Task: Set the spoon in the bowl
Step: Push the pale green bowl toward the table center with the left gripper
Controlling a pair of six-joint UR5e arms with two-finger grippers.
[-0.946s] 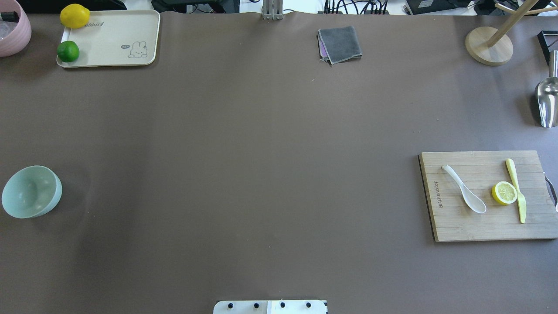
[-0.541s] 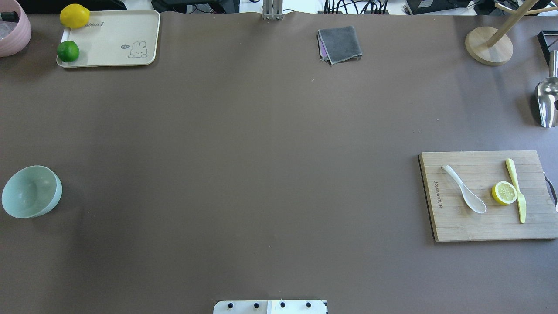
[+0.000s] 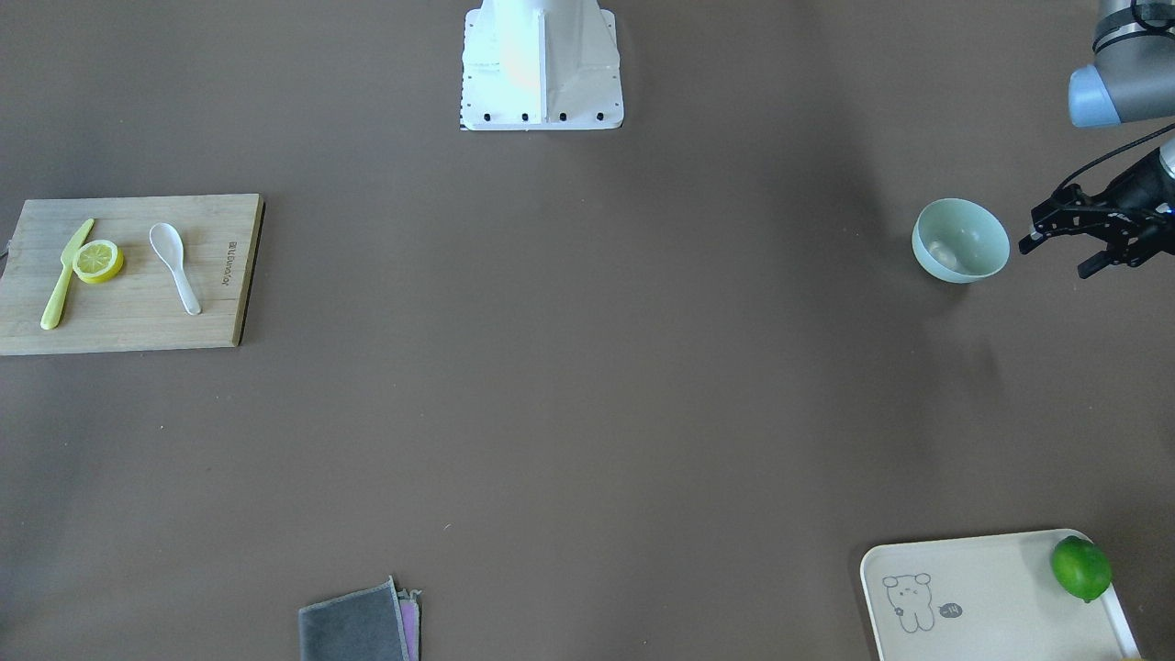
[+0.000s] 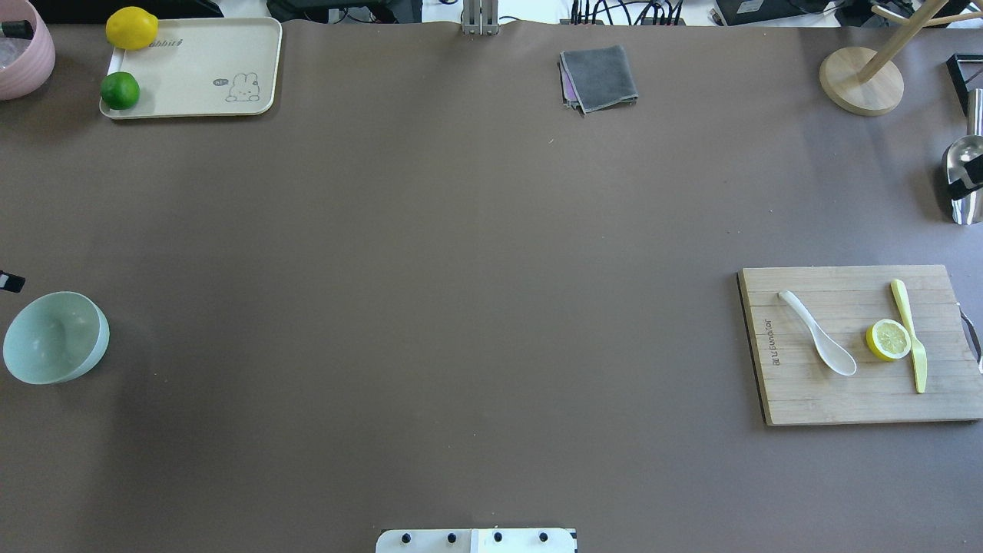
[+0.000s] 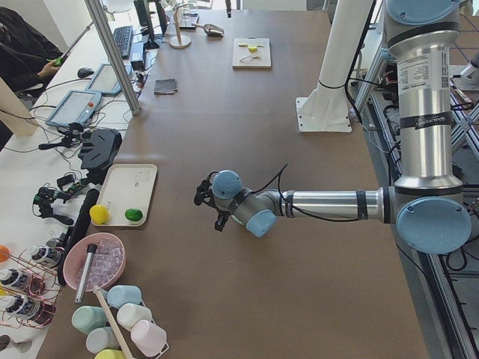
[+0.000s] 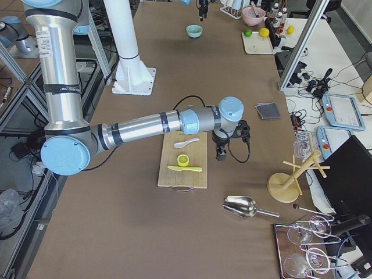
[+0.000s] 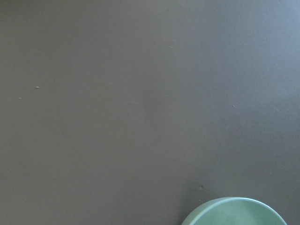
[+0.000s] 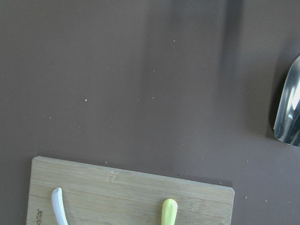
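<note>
A: Where do we find the spoon (image 4: 818, 332)?

B: It lies on the cutting board (image 4: 799, 399) at our right end of the table (image 4: 461, 307). Its scoop is toward us and its handle angles away. It is just beside the lemon slice (image 4: 888, 339), and the knife (image 4: 910, 338) is on the slice's other side. Nothing grips it.

A: And the bowl (image 4: 54, 338)?

B: It stands upright on the bare table at our far left, mouth up, well apart from the board. We judge that this spread explains the arms. Our right gripper (image 6: 221, 152) hangs near the board, close to the spoon. Our left gripper (image 3: 1056, 257) hovers just beside the bowl without touching it.

A: How do the fingers stand?

B: On the left they look spread, with nothing between them. On the right that gripper is open too. Its wrist camera sees just the tip of the spoon's handle at the board's edge.

A: So what do we expect?

B: Probably the right arm picks up the spoon. After that comes a long carry or a hand-over, but that is our guess.

A: Any writing?

B: The tray (image 4: 192, 77) reads "abbit" beside the lemon (image 4: 131, 28), which hides the first letter. It also has a small animal drawing with a speech bubble too small to read. A brand runs along the board's edge, and we cannot read it with certainty.
</note>
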